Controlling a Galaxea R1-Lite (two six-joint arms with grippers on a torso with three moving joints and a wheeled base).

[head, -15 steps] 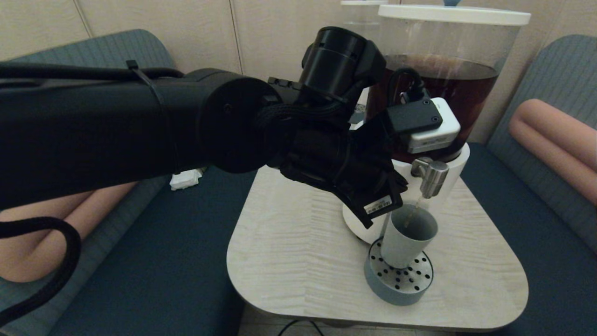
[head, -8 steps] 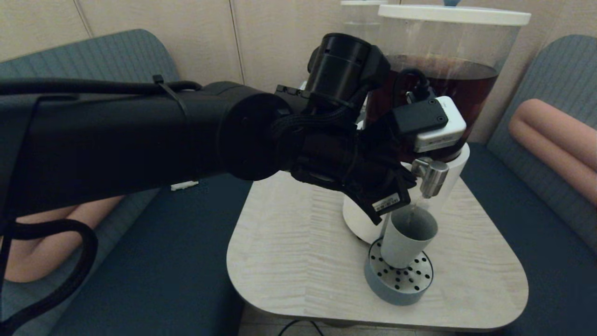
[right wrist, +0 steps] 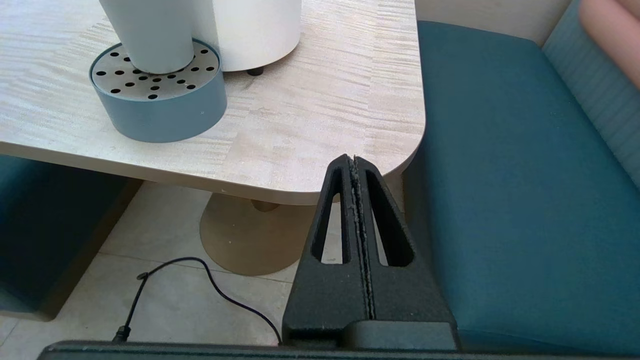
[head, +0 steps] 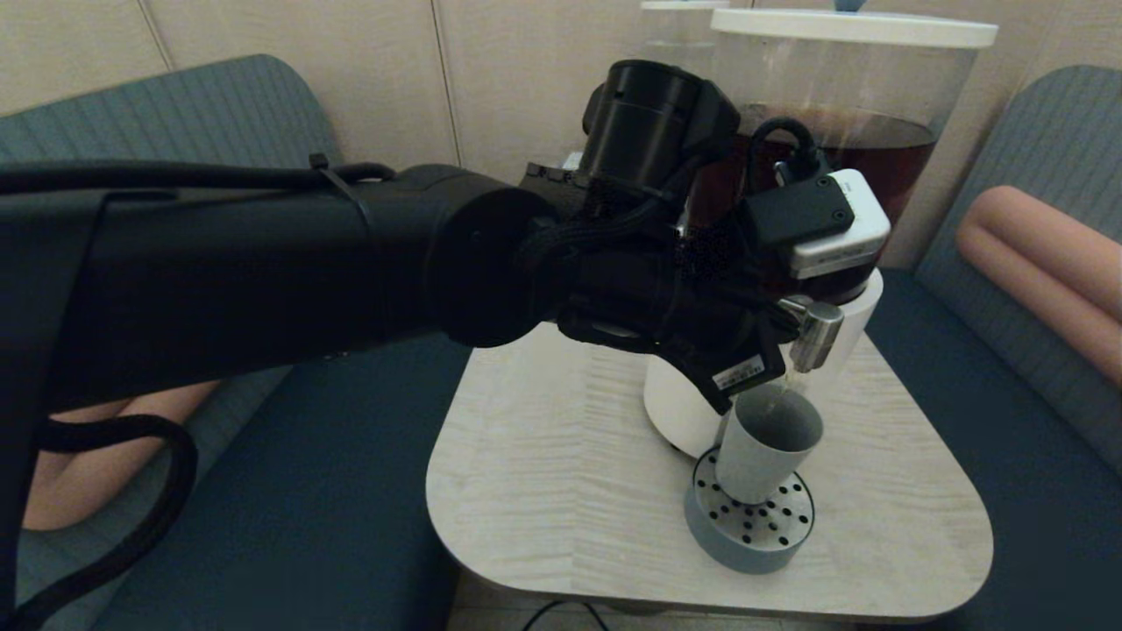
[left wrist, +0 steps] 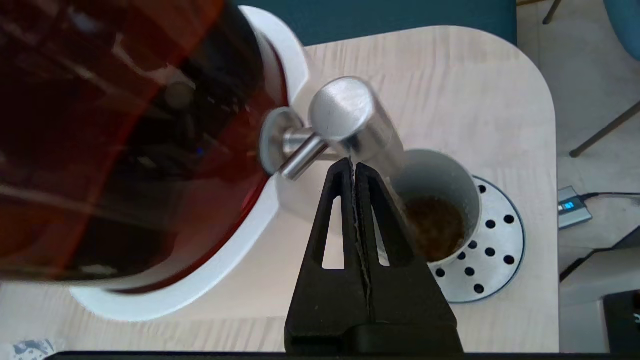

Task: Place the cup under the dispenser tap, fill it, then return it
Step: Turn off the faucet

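Observation:
The pale grey cup (head: 770,443) stands upright on the round perforated drip tray (head: 749,530), directly below the steel dispenser tap (head: 815,337). In the left wrist view the cup (left wrist: 442,172) holds a little brown liquid at its bottom. My left gripper (left wrist: 353,162) is shut with nothing between its fingers, and its tips touch the tap (left wrist: 350,117) from the side. A thin streak runs from the tap into the cup. My right gripper (right wrist: 354,159) is shut and empty, low beside the table's front right corner.
The dispenser's tank of dark liquid (head: 877,166) sits on a white base (head: 855,307) at the back of the small pale wooden table (head: 561,491). A second clear tank (head: 675,26) stands behind it. Teal benches (head: 289,491) flank the table. A cable (right wrist: 210,285) lies on the floor.
My left arm and wrist have shifted up and to the right, closer to the tap. The cup and tray have not moved.

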